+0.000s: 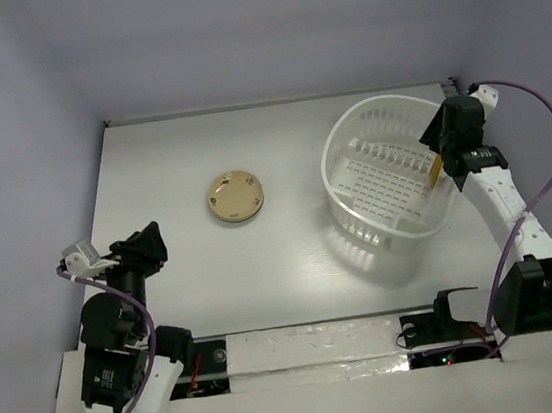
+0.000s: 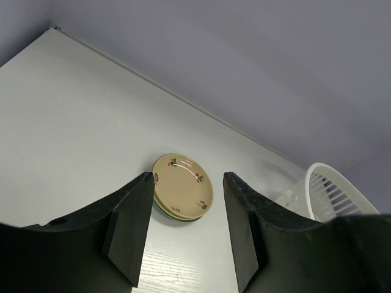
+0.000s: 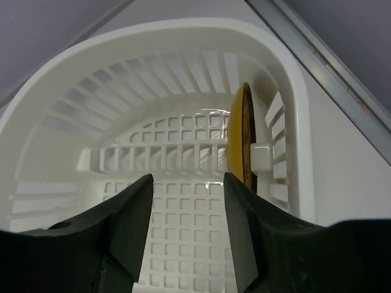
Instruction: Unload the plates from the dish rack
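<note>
Plates counted: two places are occupied. One stack of plates point(image 2: 183, 186) lies flat on the table, and one yellow plate point(image 3: 239, 140) is left in the rack. The number in the stack cannot be told; only a beige top plate and darker rims beneath it are seen.
Dish rack: one white slatted dish rack point(image 1: 390, 228) is set on the right half of the table, well apart from the stack.
Yellow plate, position: it is stood on edge against the rack's right wall, beside a white upright divider.
Arms: two are seen, each with one purple cable point(image 1: 543, 164) attached.
Left gripper: the left gripper point(image 1: 148, 244) is held low over the near left of the table with its jaws parted. Nothing is gripped (the stack is only framed in the gap, farther off).
Right gripper: the right gripper point(image 3: 186, 177) is hung over the rack's right rim and pointed inward. Its jaws are spread and nothing is clasped between them. The yellow plate is placed just outside its right finger; contact cannot be judged.
Surface: a pale white table point(image 1: 293, 265) with faint grain is used, with a metal strip point(image 3: 317, 61) along one edge.
Room: the table is enclosed by plain lilac walls point(image 1: 265, 36).
Markings: small dark and red motifs are painted on the top plate, too small to be read as writing.
</note>
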`<state>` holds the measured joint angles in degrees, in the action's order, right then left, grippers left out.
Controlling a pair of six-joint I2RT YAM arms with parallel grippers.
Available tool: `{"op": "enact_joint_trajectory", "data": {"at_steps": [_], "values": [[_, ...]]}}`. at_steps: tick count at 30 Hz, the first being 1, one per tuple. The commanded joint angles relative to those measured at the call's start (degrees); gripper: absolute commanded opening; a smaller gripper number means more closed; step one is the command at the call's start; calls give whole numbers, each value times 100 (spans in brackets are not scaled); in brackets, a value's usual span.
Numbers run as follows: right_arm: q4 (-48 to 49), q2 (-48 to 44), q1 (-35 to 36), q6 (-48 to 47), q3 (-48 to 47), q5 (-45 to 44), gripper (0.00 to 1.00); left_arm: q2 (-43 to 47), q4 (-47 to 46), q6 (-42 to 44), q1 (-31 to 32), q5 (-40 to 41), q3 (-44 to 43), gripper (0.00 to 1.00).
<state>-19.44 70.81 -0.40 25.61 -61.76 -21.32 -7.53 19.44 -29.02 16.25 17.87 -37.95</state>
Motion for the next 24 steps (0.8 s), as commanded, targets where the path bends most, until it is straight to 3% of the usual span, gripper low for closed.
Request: {"op": "enact_joint_trajectory", "data": {"at_steps": [1, 6, 16, 17, 20, 21, 24], "values": [[11, -41, -187, 102, 14, 5, 56, 102, -257, 36, 89, -55, -45, 46], [143, 56, -504, 41, 112, 163, 56, 146, -265, 36, 142, -38, -45, 47], [134, 1180, -988, -248, -371, 998, 49, 164, -257, 36, 142, -20, -45, 47], [99, 1312, -988, -310, -572, 1042, 46, 164, -257, 36, 142, -12, -45, 47], [231, 1734, -988, -635, -845, 1551, 24, 164, -239, 36, 142, -11, -54, 47], [213, 1935, -988, -731, -916, 1648, 4, 164, -248, 28, 142, -11, -54, 47], [432, 2208, -988, -1266, -1083, 2313, 0, 147, -239, 28, 142, -11, -54, 47]]}}
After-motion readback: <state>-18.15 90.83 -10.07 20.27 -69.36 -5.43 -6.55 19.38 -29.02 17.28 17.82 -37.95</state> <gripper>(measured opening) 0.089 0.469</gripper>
